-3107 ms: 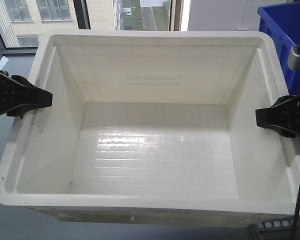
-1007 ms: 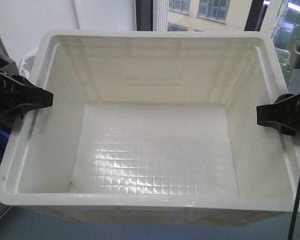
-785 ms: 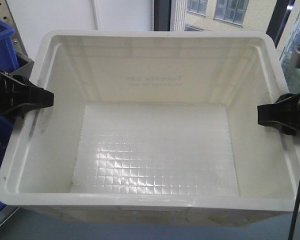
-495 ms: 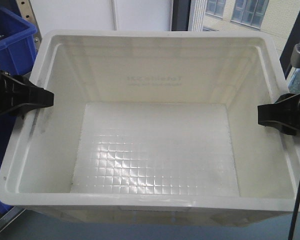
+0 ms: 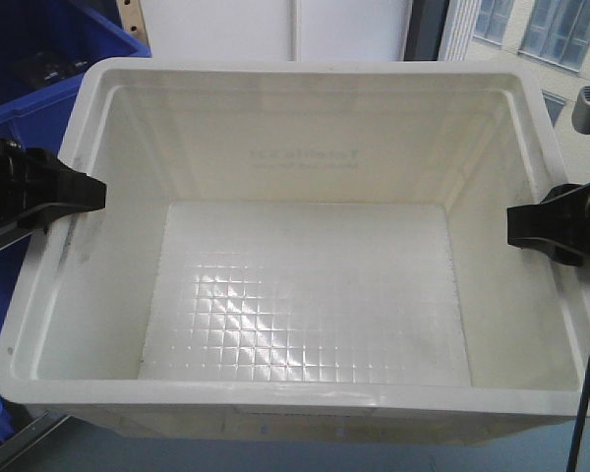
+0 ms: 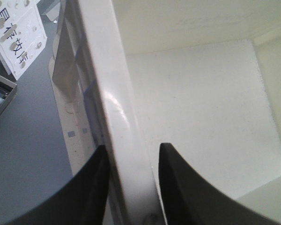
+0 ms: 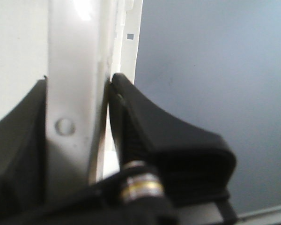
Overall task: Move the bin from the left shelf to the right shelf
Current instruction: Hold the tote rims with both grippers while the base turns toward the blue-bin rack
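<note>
White bin [image 5: 305, 75] held by both side rims
The left gripper [image 5: 79, 193] and right gripper [image 5: 521, 224] each clamp a rim (arms cut off); the print [image 5: 305, 157] beyond them reads reversed and faint.

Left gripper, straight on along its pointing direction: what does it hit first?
Likely the left rim of the large white rectangular plastic bin, clamped between the fingers of the left gripper; depth beyond is unclear.

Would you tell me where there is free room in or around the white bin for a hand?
The bin floor is bare between all four walls. Near and far rims are free; the left tool and right tool clamp the side rims midway. The blue crates crowd the left side.
</note>
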{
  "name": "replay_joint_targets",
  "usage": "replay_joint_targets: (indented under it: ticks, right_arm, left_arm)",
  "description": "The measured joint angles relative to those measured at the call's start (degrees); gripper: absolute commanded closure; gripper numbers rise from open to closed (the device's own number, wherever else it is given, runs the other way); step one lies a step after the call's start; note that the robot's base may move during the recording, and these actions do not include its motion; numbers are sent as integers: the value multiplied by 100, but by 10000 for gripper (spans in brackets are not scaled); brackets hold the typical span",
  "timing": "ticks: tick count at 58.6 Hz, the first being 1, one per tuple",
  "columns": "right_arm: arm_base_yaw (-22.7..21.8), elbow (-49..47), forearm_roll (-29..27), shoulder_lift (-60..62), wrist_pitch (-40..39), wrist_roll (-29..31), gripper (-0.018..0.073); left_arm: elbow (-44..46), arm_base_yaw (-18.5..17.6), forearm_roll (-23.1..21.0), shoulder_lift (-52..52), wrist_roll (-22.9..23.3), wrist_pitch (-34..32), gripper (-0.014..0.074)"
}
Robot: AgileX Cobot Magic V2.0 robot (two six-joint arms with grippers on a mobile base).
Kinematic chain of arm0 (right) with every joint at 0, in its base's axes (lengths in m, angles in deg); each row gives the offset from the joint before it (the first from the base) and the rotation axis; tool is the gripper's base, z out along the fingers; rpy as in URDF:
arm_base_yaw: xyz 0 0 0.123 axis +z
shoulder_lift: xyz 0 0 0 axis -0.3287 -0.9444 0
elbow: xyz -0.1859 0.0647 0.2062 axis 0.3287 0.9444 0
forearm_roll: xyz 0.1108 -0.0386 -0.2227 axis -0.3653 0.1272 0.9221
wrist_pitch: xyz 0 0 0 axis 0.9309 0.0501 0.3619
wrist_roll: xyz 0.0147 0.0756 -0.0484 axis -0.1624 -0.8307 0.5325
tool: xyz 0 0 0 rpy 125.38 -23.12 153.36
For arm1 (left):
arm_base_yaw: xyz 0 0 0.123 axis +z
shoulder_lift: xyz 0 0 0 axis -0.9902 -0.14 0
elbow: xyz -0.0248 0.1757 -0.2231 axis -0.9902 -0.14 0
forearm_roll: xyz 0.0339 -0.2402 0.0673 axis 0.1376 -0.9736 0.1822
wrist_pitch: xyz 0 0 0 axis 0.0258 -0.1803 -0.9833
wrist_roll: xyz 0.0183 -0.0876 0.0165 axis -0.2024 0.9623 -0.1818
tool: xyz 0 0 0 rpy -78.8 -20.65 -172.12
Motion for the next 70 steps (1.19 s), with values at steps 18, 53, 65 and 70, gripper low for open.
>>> replay_joint_targets:
  ticks: [18,53,65,70]
  right_arm:
    - [0,0,0,0,0,5,564]
    - [0,0,-12,0,0,5,564]
    - [0,0,-12,0,0,5,564]
    - [0,0,-12,0,0,5,564]
  left_arm:
    - [0,0,0,0,0,0,600]
    - [0,0,0,0,0,0,600]
    - [0,0,0,0,0,0,600]
    - [0,0,0,0,0,0,600]
